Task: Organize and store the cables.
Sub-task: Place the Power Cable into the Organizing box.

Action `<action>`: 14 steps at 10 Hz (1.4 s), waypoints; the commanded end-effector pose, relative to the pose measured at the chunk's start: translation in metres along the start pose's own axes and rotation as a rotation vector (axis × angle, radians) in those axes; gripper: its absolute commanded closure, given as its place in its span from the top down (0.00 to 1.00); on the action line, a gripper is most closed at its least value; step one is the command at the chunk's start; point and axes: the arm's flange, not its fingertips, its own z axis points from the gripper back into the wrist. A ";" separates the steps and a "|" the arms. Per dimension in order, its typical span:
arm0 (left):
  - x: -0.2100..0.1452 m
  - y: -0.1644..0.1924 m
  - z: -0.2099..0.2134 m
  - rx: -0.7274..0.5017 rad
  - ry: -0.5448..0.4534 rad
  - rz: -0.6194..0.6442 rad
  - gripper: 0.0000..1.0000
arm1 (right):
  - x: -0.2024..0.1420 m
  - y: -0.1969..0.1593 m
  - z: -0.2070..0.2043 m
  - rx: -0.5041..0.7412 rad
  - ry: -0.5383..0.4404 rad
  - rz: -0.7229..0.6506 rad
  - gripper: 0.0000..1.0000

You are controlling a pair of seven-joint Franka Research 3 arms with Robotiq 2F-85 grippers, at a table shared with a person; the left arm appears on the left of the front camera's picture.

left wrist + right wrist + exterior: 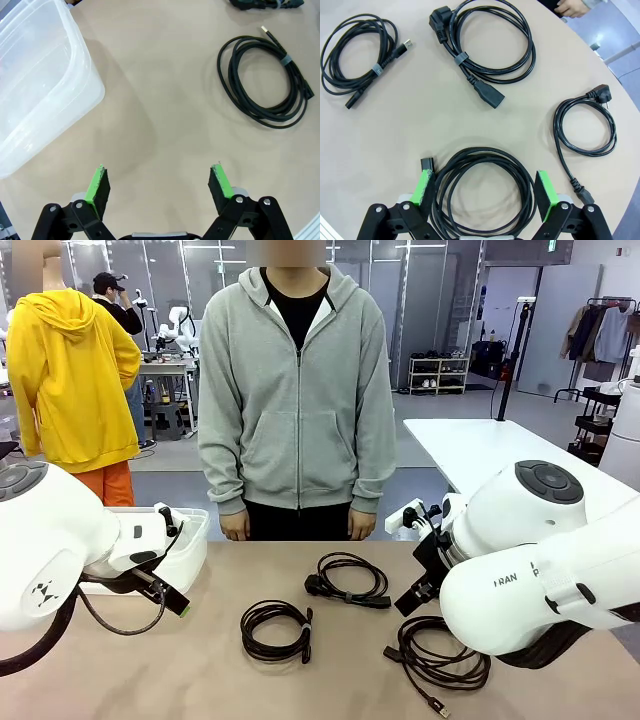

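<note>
Several black coiled cables lie on the tan table [200, 680]. One banded coil [277, 630] sits in the middle front, also seen as the coil with a USB plug [265, 82]. A thicker power cable [347, 580] lies behind it. My right gripper [484, 192] hangs open straight above a loose coil [480, 165], whose loops show between the green pads [424, 187]; that coil [440, 658] lies under my right gripper [412, 598]. My left gripper [160, 185] is open over bare table, beside the clear bin [45, 90], with nothing between its fingers.
The clear plastic bin [188, 540] stands at the table's left rear, by my left gripper [172, 595]. A person in a grey hoodie [297, 400] stands at the far edge, a hand [574, 7] near the table. A small coil [585, 127] lies near the rounded table edge.
</note>
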 end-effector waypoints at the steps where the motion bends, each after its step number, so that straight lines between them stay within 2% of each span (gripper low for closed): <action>1: 0.000 0.000 0.000 0.000 0.000 0.001 1.00 | 0.000 0.000 0.000 0.000 0.000 0.000 1.00; 2: 0.000 0.000 0.000 0.000 0.000 0.000 1.00 | 0.003 -0.005 0.008 0.013 -0.020 0.009 1.00; 3: 0.004 0.003 0.008 -0.038 0.060 -0.023 1.00 | 0.004 -0.012 0.016 0.060 -0.046 0.052 1.00; 6: 0.024 0.028 0.059 -0.184 0.036 -0.058 1.00 | 0.006 -0.040 0.056 0.050 -0.065 0.046 1.00; 9: 0.028 0.062 0.118 -0.230 -0.053 -0.063 1.00 | -0.004 -0.074 0.109 0.139 -0.156 0.054 1.00; 11: 0.006 0.089 0.162 -0.314 -0.153 -0.123 1.00 | -0.031 -0.099 0.152 0.178 -0.234 0.069 1.00; 13: -0.020 0.119 0.200 -0.290 -0.250 -0.151 1.00 | -0.065 -0.125 0.196 0.144 -0.309 0.092 1.00; 14: -0.036 0.132 0.216 -0.294 -0.304 -0.176 1.00 | -0.083 -0.141 0.214 0.167 -0.346 0.071 1.00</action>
